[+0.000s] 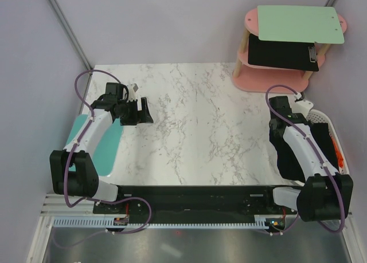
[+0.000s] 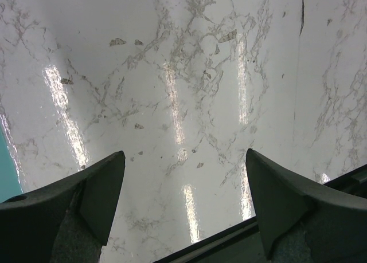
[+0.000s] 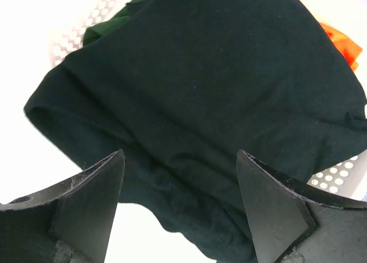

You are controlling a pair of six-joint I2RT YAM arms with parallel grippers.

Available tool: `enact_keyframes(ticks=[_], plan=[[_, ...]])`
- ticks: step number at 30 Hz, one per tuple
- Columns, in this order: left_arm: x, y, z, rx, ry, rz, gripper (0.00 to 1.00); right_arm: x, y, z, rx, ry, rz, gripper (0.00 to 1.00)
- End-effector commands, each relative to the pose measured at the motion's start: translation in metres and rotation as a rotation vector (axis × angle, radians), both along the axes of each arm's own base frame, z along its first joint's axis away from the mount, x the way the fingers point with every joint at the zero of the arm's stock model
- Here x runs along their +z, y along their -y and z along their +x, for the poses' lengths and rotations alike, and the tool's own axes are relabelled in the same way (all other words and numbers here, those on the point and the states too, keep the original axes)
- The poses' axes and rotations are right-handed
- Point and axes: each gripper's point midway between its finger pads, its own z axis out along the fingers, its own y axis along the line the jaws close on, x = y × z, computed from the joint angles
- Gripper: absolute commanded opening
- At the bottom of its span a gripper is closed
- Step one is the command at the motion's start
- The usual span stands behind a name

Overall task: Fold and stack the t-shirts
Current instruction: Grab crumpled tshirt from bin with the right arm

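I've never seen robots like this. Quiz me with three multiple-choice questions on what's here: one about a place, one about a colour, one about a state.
1. Where does the black t-shirt lie?
A on the floor; B in the white basket; C on a hook.
2. Which bright colour shows beside it in the basket?
A orange; B blue; C yellow.
3. How is the left gripper?
A open over the marble table, holding nothing; B shut on a shirt; C shut on a pen.

Answers:
1 B: perforated white walls surround the shirt.
2 A: orange fabric pokes out at its edge.
3 A: the jaws stand apart with only marble between them.
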Motion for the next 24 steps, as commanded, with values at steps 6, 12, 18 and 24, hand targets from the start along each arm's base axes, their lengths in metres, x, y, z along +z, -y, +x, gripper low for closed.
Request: enact_keyframes(ticks=[6,12,18,24], plan=[[0.009,0.006,0.0,0.006,0.017,-0.054,0.92,-0.026,0.02,0.007,-0.08,-0.012,0.006,0.85],[0.008,0.007,0.0,0.004,0.012,-0.058,0.92,-0.042,0.019,0.014,-0.072,-0.04,0.02,0.7],[0.007,0.007,0.0,0.0,0.01,-0.063,0.92,-0.034,0.019,0.017,-0.063,-0.003,0.017,0.21],[0.007,0.009,0.0,-0.004,0.005,-0.069,0.92,0.003,0.021,0.016,-0.048,0.113,-0.006,0.12]])
